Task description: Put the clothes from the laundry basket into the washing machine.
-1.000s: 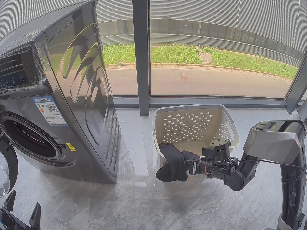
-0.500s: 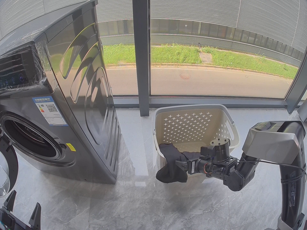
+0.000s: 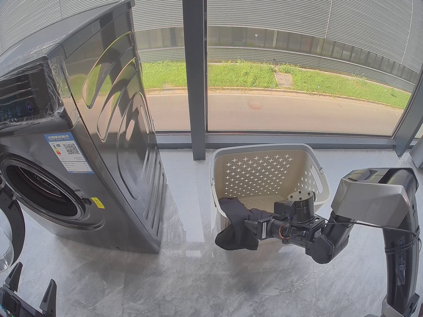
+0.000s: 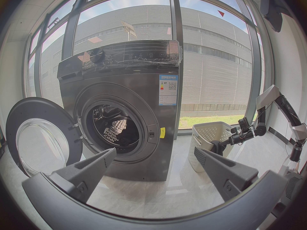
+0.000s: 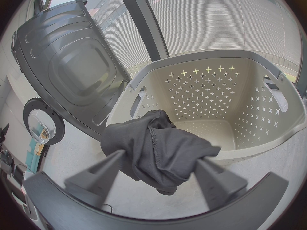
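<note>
A dark grey, crumpled cloth garment [image 3: 235,227] hangs over the near left corner of the cream plastic laundry basket [image 3: 264,147], part of it folded inside the rim and part drooping down the outer wall towards the floor. From the right wrist its stitched hem shows at the top of the bundle [image 5: 156,147]. The basket's walls are pierced with small star-shaped holes, and there is a handle slot on each side.

The right gripper [image 3: 252,225] is level with the basket's near rim, and its jaws are spread apart. In the right wrist view its two grey fingers [image 5: 99,176] flank the garment. Whether they touch the cloth cannot be told.

To the left of the basket, just beside it, stands the dark grey front-loading washing machine [image 3: 110,111]. Its round glass-windowed door [image 4: 41,138] is swung wide open and the steel drum [image 4: 115,128] is exposed. The control panel [image 4: 128,55] is wrapped in clear plastic film. A blue-and-white rating label with a square code [image 3: 68,152] sits above the drum opening, and a small yellow sticker [image 3: 98,203] is beside it. The print on both is too small to make out.

The left gripper [image 4: 154,150] hangs low before the machine, jaws wide apart and holding nothing.

Everything stands on a pale grey marbled tile floor [image 3: 198,278] before a tall window with a dark pillar [image 3: 194,67].
</note>
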